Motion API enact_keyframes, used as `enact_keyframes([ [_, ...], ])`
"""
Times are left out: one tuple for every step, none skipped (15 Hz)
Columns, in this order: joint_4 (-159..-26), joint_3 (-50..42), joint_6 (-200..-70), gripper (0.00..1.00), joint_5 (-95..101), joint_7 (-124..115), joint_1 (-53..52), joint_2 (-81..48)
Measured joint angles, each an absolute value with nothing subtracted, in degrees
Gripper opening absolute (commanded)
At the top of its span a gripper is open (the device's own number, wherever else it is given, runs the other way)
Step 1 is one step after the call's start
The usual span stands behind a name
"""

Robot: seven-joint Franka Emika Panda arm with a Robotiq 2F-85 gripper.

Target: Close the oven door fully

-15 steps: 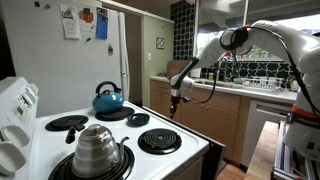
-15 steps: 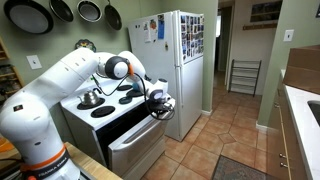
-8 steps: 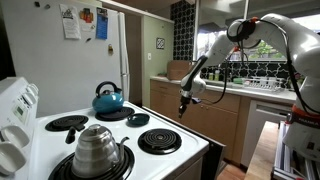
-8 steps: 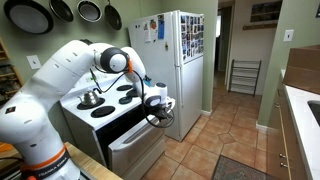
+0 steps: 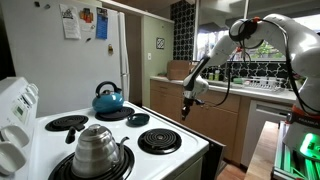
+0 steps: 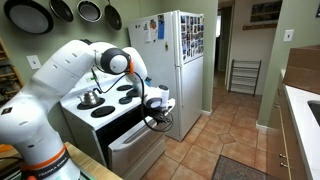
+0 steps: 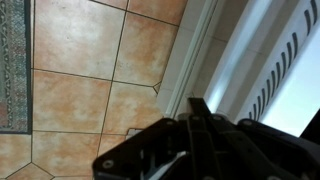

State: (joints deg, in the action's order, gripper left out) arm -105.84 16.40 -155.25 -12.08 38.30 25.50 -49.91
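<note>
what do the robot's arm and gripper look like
The arm is glossy white, built of thick rounded segments with dark rings at the joints. A thin black cable loops by its wrist. The gripper is black and angular, with slim fingers.

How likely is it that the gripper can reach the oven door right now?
Likely yes: the gripper hangs close by the oven door's upper edge in front of the stove, with nothing seen between them and floor tiles and a patterned rug below.
</note>
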Motion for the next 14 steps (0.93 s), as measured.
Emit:
enact_keyframes([
  [-105.3,16.6,-154.7,0.02,-12.2,38.3,25.5,-50.4],
  [-104.7,16.8,-154.4,0.02,-12.2,38.1,25.4,-51.0],
  [-104.0,16.8,-154.0,0.02,-12.2,37.7,25.2,-51.7],
  [-103.3,16.8,-153.7,0.02,-12.2,37.1,25.0,-52.4],
  [-102.4,16.8,-153.6,0.02,-12.2,36.5,24.8,-53.2],
  [-101.6,16.7,-153.6,0.02,-12.2,35.6,24.5,-53.9],
  [-100.8,16.6,-153.6,0.02,-12.2,34.8,24.2,-54.6],
  [-100.1,16.5,-153.6,0.02,-12.2,34.0,24.0,-55.3],
  [-99.4,16.4,-153.6,0.02,-12.2,33.5,23.8,-55.9],
  [-98.7,16.4,-153.3,0.02,-12.2,33.1,23.6,-56.6],
  [-98.0,16.4,-153.0,0.02,-12.2,33.0,23.4,-57.1],
  [-97.3,16.4,-152.5,0.03,-12.1,33.0,23.3,-57.7],
  [-96.8,16.4,-152.3,0.03,-12.0,33.0,23.2,-58.1],
  [-96.5,16.5,-152.1,0.02,-11.8,33.3,23.1,-58.5],
])
